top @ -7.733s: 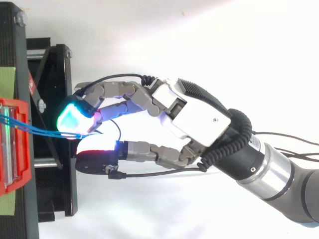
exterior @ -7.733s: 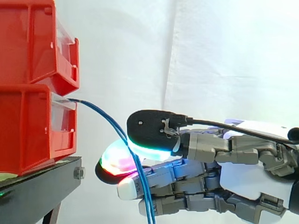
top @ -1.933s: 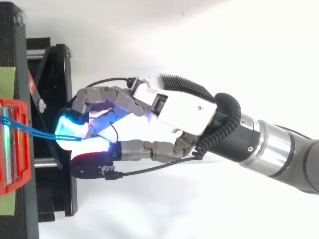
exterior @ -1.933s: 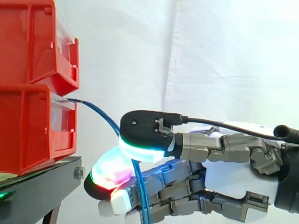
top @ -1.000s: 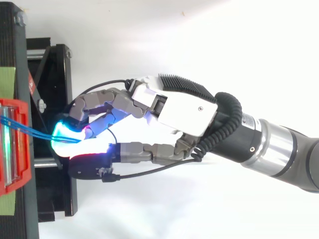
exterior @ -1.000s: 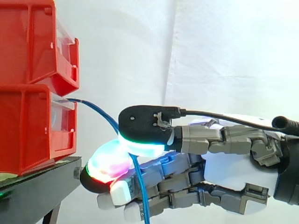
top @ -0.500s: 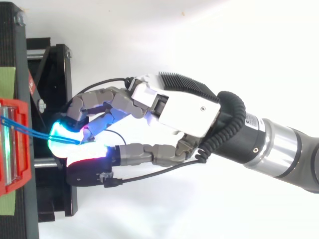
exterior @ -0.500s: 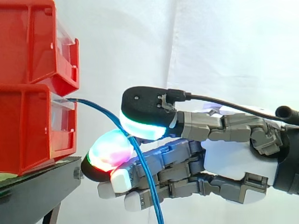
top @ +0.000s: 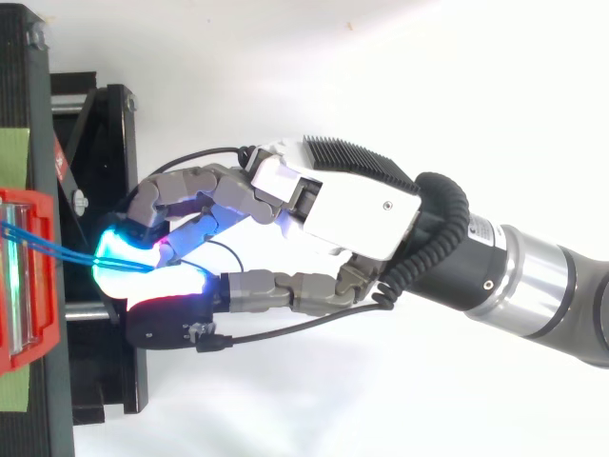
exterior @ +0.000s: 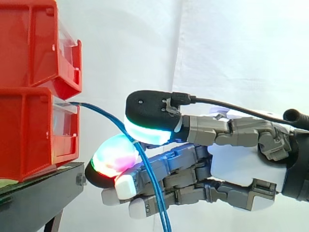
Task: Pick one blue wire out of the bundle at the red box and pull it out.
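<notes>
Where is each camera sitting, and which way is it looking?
Side view: beside the work, looking level across at the red bins; the hand comes in from the right.
Top view: above, looking down; the hand and its arm come in from the right.
Both share: the hand, its fingers pinching the blue wires that run from the bins.

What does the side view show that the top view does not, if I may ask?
Side view: two red bins stacked, the upper bin on the lower bin. The blue wires leave the lower bin's front, arc down between the glowing pads and run past the lower fingers to the picture's bottom edge.
Top view: the arm behind the hand, and the wires spreading apart toward the bin.
Both: the hand pinching the blue wires, the black stand and the white curtain.
</notes>
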